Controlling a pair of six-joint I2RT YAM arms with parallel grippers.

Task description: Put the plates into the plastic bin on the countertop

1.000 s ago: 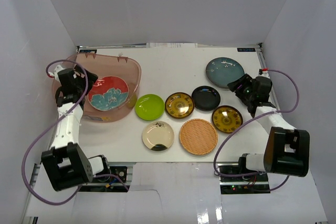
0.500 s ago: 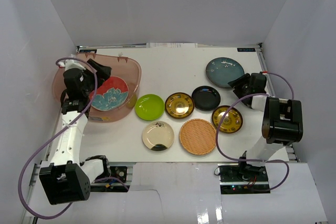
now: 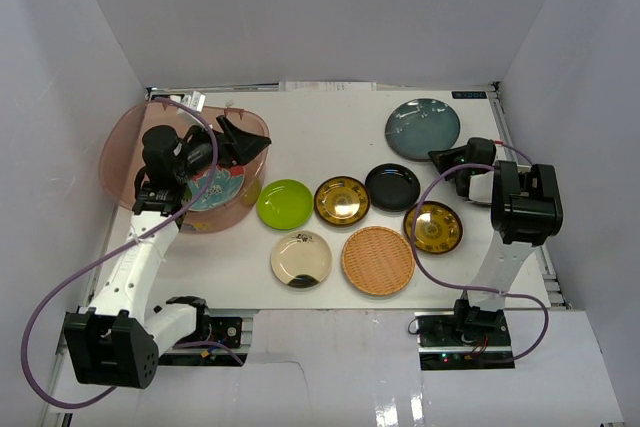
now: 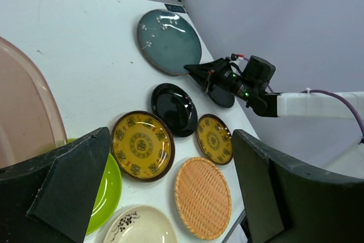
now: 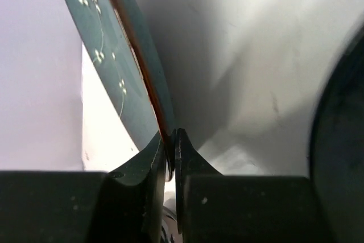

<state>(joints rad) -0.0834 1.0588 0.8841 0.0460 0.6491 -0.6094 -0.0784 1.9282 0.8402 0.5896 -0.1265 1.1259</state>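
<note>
The right gripper [image 5: 172,140] is pinching the near rim of the teal plate [image 3: 427,129] at the back right of the countertop [image 3: 330,122], its 2 fingers closed to a narrow slit with the plate's edge caught between them. The shadow under the plate in the wrist view suggests it is tipping up off the surface rather than lying flat. The left gripper [image 3: 222,145] is hanging over the plastic bin [image 3: 118,152] at the back left with its fingers spread wide and nothing between them. 1 red-and-teal floral plate [image 3: 218,190] is already lying in the bin, partly hidden by that arm. 6 more are waiting in the open between the arms: lime green [image 3: 284,203], gold patterned [image 3: 342,200], black [image 3: 392,187], a 2nd gold one [image 3: 432,226], cream [image 3: 301,258] and woven tan [image 3: 378,260]. The teal plate is looking glazed, stiff and breakable, so it is probably slick and fairly heavy for a pinch on the rim alone. Such a hold is likely to let it swing or slide, so carrying it low and setting it down gently in the bin seems wise.
</note>
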